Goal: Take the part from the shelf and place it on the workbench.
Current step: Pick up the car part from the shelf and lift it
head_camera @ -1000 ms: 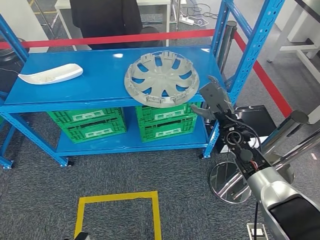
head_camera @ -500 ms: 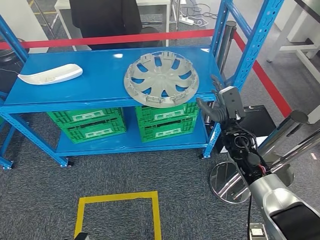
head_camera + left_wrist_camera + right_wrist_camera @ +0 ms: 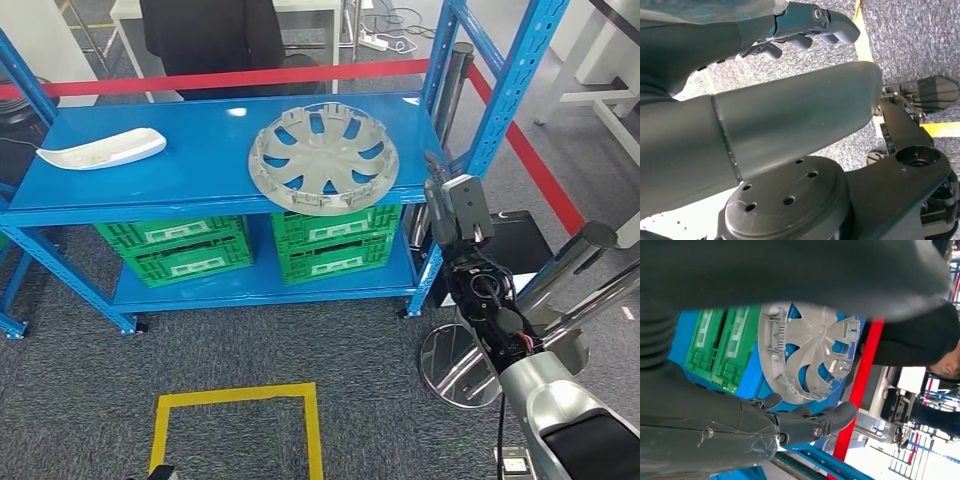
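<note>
Over the last second my right hand [image 3: 445, 205] has risen and turned: it first reached flat toward the shelf's front edge, and now it stands edge-on beside the shelf's right front corner, fingers pointing up. It holds nothing; in my right wrist view the fingers [image 3: 821, 422] stretch out apart from the thumb, with the part showing between them. The hubcap [image 3: 323, 157], a grey spoked wheel cover, has not shifted. It lies flat on the blue shelf [image 3: 189, 170], toward the right end of the top board, its near rim reaching just past the front edge. My right hand is just to the right of it and slightly lower, near but not touching; a strip of blue board separates them.

My left hand [image 3: 806, 27] hangs over grey carpet, by a line of yellow floor tape [image 3: 862, 35], its fingers loosely curled with nothing in them.

A white curved part [image 3: 102, 148] lies at the shelf's left end, well apart from the hubcap. Green crates [image 3: 181, 245] sit on the lower board.
</note>
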